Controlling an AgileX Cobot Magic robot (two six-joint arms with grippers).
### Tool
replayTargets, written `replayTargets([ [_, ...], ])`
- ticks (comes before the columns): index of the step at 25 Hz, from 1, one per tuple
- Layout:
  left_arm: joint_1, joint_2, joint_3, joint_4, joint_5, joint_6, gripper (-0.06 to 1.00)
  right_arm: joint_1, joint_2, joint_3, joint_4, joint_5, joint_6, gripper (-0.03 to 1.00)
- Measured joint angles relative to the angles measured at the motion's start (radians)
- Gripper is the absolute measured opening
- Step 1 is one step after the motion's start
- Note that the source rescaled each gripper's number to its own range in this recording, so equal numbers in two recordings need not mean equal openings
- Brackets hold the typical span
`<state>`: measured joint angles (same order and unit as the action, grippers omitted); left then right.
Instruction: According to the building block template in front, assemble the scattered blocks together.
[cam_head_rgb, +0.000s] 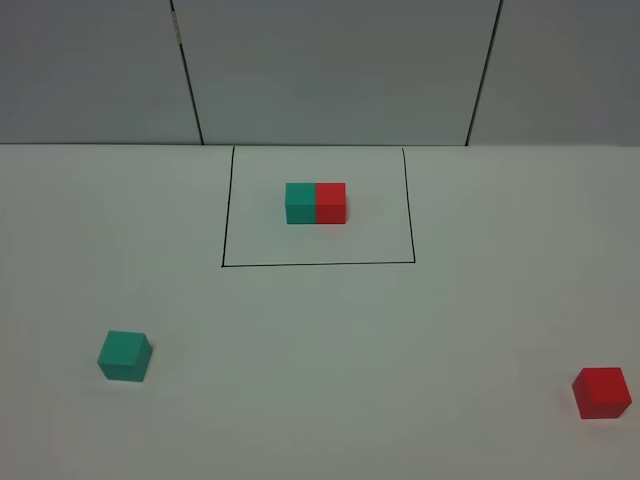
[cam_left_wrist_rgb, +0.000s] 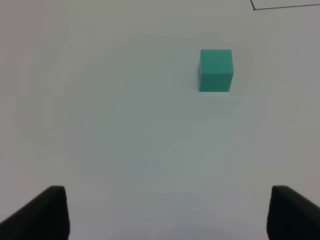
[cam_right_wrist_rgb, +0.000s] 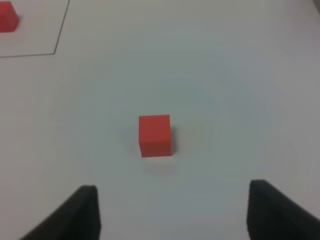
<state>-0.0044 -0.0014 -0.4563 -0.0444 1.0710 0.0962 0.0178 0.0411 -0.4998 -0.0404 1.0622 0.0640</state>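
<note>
The building block template (cam_head_rgb: 316, 202), a teal cube joined to a red one, sits inside a thin black outline (cam_head_rgb: 318, 265) at the back of the white table. One scattered teal cube (cam_head_rgb: 124, 356) lies at the front left, and a scattered red cube (cam_head_rgb: 602, 392) lies at the front right. In the left wrist view the teal cube (cam_left_wrist_rgb: 216, 70) stands well ahead of my left gripper (cam_left_wrist_rgb: 167, 215), which is open and empty. My right gripper (cam_right_wrist_rgb: 172, 212) is open too, and the red cube (cam_right_wrist_rgb: 155, 135) rests a short way beyond its fingers. Neither gripper shows in the high view.
Grey wall panels (cam_head_rgb: 330, 70) rise behind the table's far edge. A corner of the black outline (cam_left_wrist_rgb: 280, 7) shows in the left wrist view. The right wrist view catches the outline (cam_right_wrist_rgb: 59, 35) and the template's red end (cam_right_wrist_rgb: 7, 22).
</note>
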Motion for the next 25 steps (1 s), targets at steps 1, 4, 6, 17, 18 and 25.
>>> replayTargets([
  [1, 0.0, 0.002, 0.0, 0.0, 0.0, 0.013, 0.88, 0.0, 0.0, 0.0, 0.0, 0.0, 0.0, 0.58],
  [4, 0.0, 0.031, 0.0, 0.0, 0.001, 0.075, 0.88, 0.0, 0.0, 0.0, 0.0, 0.0, 0.0, 0.58],
  [6, 0.0, 0.068, 0.0, -0.002, 0.002, 0.109, 0.88, 0.0, 0.0, 0.0, 0.0, 0.0, 0.0, 0.58],
  [17, 0.0, 0.39, -0.1, -0.002, -0.041, 0.295, 0.88, 0.0, 0.0, 0.0, 0.0, 0.0, 0.0, 0.58],
  [18, 0.0, 0.43, -0.117, -0.002, -0.044, 0.324, 0.88, 0.0, 0.0, 0.0, 0.0, 0.0, 0.0, 0.58],
  [25, -0.05, 0.711, -0.323, 0.0, -0.056, 0.449, 0.88, 0.0, 0.0, 0.0, 0.0, 0.0, 0.0, 0.58],
])
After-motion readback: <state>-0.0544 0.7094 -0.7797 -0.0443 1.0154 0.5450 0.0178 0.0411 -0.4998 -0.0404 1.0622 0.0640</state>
